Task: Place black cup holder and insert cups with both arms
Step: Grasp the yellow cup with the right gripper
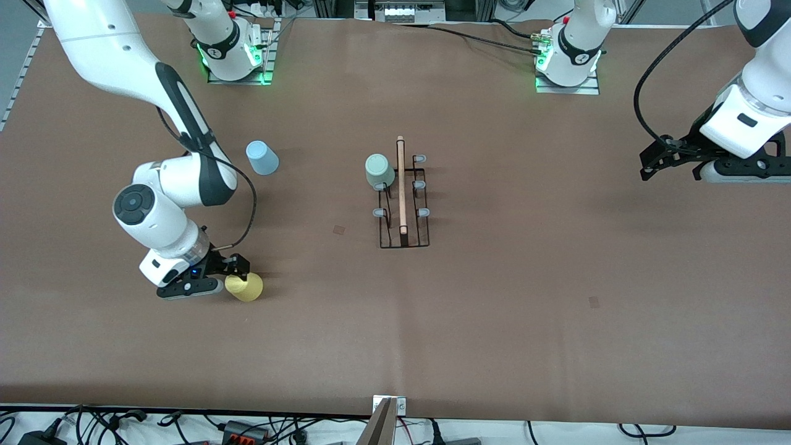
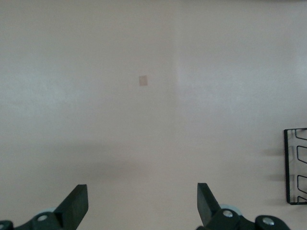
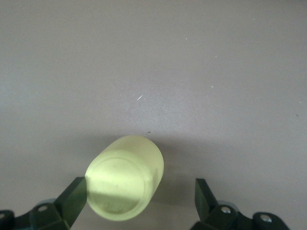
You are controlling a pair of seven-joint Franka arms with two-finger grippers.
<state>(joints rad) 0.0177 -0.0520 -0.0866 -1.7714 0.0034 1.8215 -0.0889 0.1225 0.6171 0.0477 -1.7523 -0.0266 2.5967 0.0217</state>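
Observation:
The black cup holder [image 1: 403,204] stands mid-table, and one end of it shows in the left wrist view [image 2: 295,165]. A pale green cup [image 1: 379,171] sits on one of its pegs. The light blue cup [image 1: 262,157] rests mouth down on the table toward the right arm's end. My right gripper [image 1: 238,275] is low at the yellow cup [image 1: 245,287], nearer the front camera. In the right wrist view that gripper [image 3: 141,199] is open with the yellow cup [image 3: 125,182] between its fingers, close to one finger. My left gripper [image 1: 670,164] [image 2: 141,201] waits open and empty over bare table.
The brown mat carries small square marks [image 1: 338,229] [image 1: 593,301]. Cables and plugs lie along the table edge nearest the front camera, beside a metal bracket [image 1: 388,420]. The arm bases [image 1: 235,59] [image 1: 568,62] stand at the edge farthest from that camera.

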